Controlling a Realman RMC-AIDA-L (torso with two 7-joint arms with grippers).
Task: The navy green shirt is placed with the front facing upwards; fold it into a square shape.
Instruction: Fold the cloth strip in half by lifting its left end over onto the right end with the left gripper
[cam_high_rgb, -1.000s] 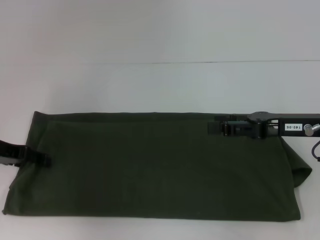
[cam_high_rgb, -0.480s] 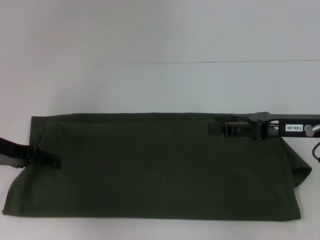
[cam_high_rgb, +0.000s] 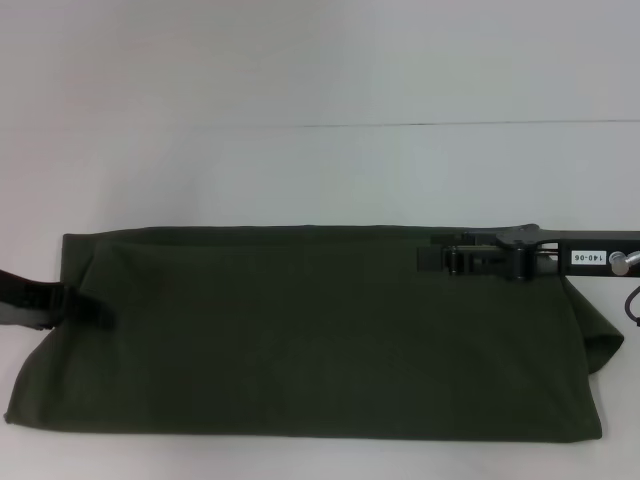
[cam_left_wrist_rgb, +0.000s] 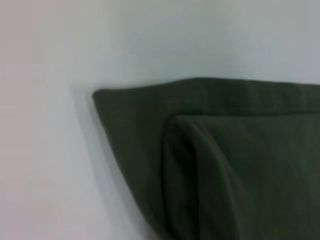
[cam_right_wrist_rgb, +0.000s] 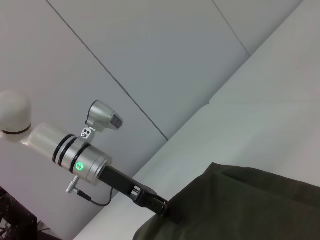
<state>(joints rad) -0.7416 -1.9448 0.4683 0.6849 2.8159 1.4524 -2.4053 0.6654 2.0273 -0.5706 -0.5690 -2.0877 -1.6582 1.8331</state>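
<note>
Shirt (cam_high_rgb: 310, 335) lies on white worktop (cam_high_rgb: 300, 170), folded into long horizontal band, plain side up, print not visible. Left tool (cam_high_rgb: 95, 312) at band's left end, over cloth edge; fingers too dark to tell if open or pinching shirt. Right tool (cam_high_rgb: 428, 257) well above band's far edge, right of centre; spread or pressed together, cannot tell. Loose flap bulges at right end.
</note>
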